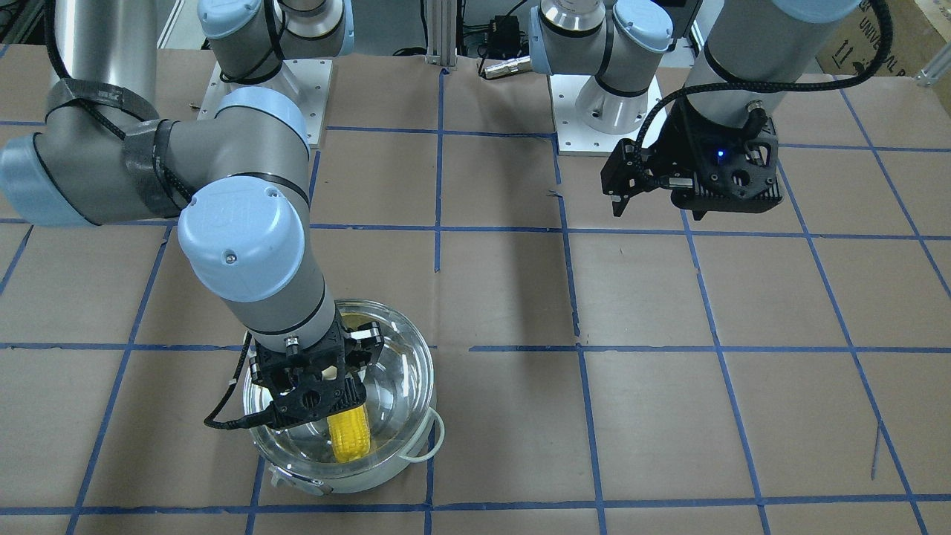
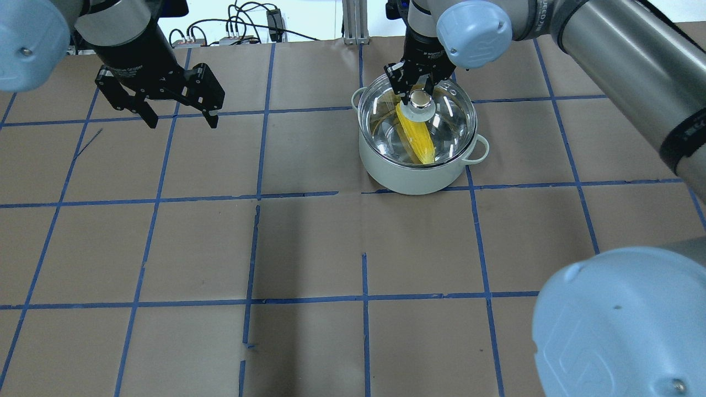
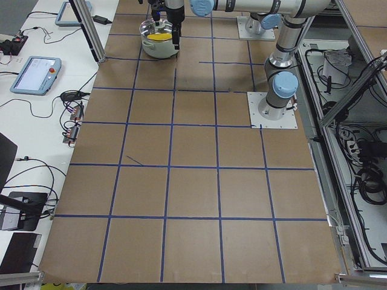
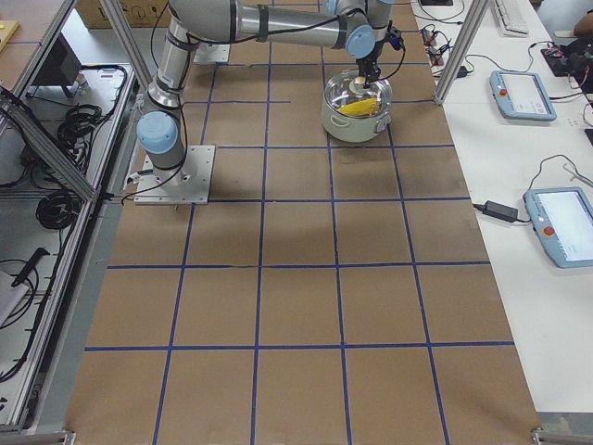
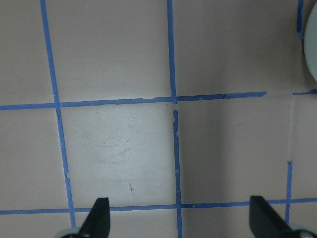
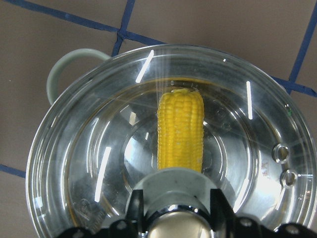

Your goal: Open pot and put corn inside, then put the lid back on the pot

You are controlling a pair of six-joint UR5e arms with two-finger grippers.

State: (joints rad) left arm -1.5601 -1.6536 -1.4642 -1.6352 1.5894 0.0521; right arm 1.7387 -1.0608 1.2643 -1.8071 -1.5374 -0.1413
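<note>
The pot (image 2: 413, 176), shiny steel inside with a pale green shell, stands at the far right of the table. The yellow corn (image 2: 420, 140) lies inside it and shows through the glass in the right wrist view (image 6: 181, 129). The clear glass lid (image 2: 455, 118) sits on the pot's rim. My right gripper (image 2: 418, 92) reaches down from above, its fingers closed on either side of the lid's cream knob (image 2: 419, 99). My left gripper (image 2: 181, 122) is open and empty, hovering over bare table far to the left of the pot.
Brown paper with blue tape grid lines (image 2: 309, 248) covers the table. The arm bases (image 1: 602, 111) stand at the robot's edge. Tablets and cables (image 4: 547, 222) lie on the side tables beyond the far edge.
</note>
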